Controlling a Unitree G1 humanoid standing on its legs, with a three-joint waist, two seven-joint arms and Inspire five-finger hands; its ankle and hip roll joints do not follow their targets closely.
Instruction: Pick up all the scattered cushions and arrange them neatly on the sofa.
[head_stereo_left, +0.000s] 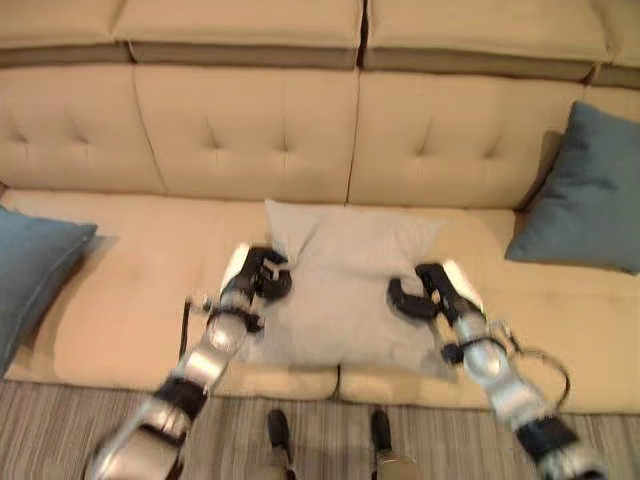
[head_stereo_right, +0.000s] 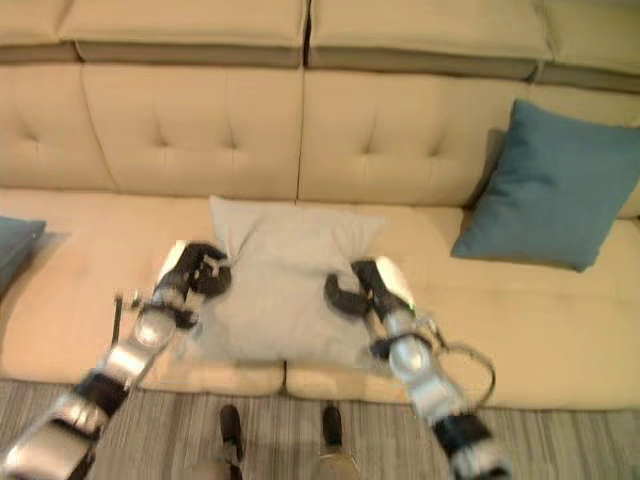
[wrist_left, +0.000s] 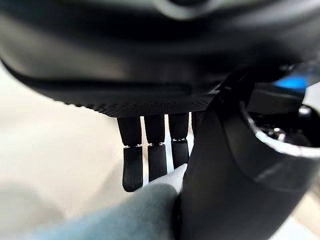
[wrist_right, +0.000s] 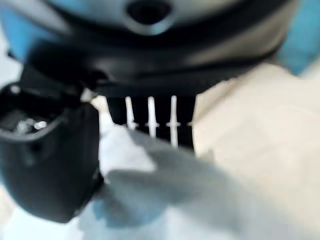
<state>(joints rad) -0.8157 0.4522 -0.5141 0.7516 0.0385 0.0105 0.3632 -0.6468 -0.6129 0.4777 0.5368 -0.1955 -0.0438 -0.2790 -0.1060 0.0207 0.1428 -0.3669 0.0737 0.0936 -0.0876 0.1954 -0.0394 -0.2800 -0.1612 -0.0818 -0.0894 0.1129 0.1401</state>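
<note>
A beige sofa (head_stereo_left: 200, 130) is seen, tufted at the back. A grey cushion (head_stereo_left: 345, 290) is held above the middle of its seat. One blue cushion (head_stereo_left: 585, 190) is propped against the backrest at the right end; another (head_stereo_left: 30, 270) rests at the left end. The grey cushion's left edge is gripped by the left hand (head_stereo_left: 262, 275), its fingers (wrist_left: 132, 165) curled round the cloth, and its right edge likewise by the right hand (head_stereo_left: 425, 292).

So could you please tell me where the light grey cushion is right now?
The light grey cushion is held above the middle of the beige sofa's seat, gripped at its edges by the left robot hand and right robot hand, between the two blue cushions.
</note>
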